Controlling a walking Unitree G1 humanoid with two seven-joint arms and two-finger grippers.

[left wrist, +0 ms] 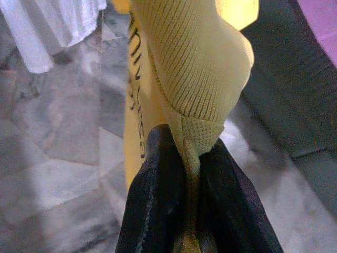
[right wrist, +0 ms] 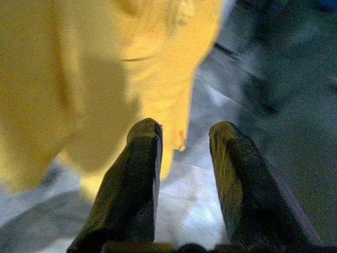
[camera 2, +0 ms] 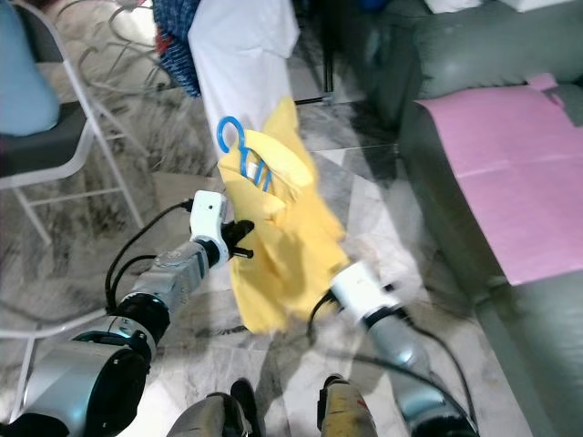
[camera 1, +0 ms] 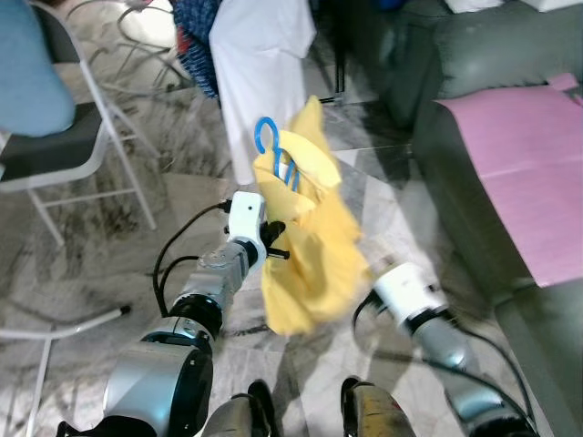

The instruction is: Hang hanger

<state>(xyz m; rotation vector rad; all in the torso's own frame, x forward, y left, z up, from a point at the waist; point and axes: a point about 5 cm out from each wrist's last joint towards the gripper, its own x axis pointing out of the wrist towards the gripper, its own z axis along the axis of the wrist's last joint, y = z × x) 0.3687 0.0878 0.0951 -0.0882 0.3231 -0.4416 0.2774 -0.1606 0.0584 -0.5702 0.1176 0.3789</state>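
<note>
The left gripper (left wrist: 192, 158) is clamped on a fold of the yellow shirt (camera 1: 310, 237) at mid-frame, the blue hanger (camera 1: 273, 150) poking out above it. The right gripper (right wrist: 184, 137), fingers apart, sits beside the shirt's lower edge, holding nothing.

The floor (camera 1: 182, 196) is grey marble with dark veins, and light shines on it. A white metal chair (camera 1: 55, 155) with a dark seat stands at the left. A grey-green sofa (camera 2: 437, 137) is at the right, with a pink sheet (camera 1: 528, 155) lying on it. A white cloth (camera 1: 260, 64) hangs at the top.
</note>
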